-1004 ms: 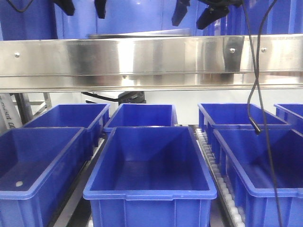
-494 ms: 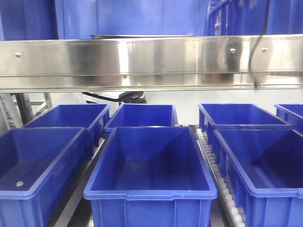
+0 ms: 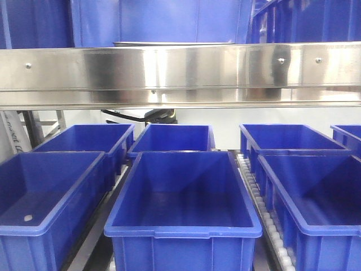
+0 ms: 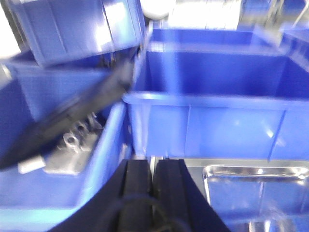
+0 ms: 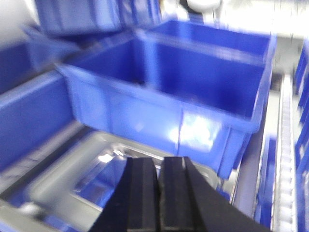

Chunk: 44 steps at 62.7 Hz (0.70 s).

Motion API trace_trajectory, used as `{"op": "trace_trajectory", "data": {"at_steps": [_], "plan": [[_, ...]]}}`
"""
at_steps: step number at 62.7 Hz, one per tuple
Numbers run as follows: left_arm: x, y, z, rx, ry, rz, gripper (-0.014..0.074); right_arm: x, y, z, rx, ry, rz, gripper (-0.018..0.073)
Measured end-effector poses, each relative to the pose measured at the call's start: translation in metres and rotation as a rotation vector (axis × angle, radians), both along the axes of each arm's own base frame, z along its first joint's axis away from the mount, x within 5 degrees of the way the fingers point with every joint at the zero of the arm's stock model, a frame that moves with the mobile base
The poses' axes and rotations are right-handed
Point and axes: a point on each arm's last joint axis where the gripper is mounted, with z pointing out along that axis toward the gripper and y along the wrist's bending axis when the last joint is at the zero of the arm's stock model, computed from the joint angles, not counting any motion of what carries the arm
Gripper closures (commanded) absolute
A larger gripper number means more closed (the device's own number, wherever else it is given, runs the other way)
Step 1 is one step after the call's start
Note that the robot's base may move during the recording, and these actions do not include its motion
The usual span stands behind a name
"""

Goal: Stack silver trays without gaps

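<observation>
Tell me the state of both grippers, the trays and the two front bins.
Left gripper, shut, holding nothing.
Right gripper, shut, holding nothing.
Tray in left wrist view, upright, empty.
Tray in right wrist view, upright, looks empty through the blur.
Centre bin, empty.
Left bin, empty but for a small pale disc.

Glossy blue plastic bins (image 3: 183, 251), shiny metal tray (image 4: 256, 170) and rail (image 3: 180, 70)
</observation>
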Motion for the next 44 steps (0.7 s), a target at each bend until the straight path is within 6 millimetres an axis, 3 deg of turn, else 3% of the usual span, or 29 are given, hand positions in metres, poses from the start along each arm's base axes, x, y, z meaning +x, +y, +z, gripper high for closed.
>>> {"op": "trace_trajectory", "data": {"at_steps": [10,19,37,44], "plan": [[-0.042,0.019,-0.013,-0.015,-0.038,-0.041,0.0592,-0.043,-0.008,0.001,0.003,-0.012,-0.003,0.0638],[-0.084,0.04,-0.042,-0.032,-0.078,-0.064,0.0592,-0.09,-0.018,-0.018,0.031,-0.068,-0.03,0.0638],[-0.183,0.091,-0.1,-0.077,-0.172,-0.098,0.0592,-0.212,-0.042,-0.111,0.071,-0.175,-0.069,0.0638],[-0.213,0.108,-0.118,-0.104,-0.22,-0.099,0.0592,-0.248,-0.049,-0.138,0.085,-0.233,-0.072,0.0638]]}}
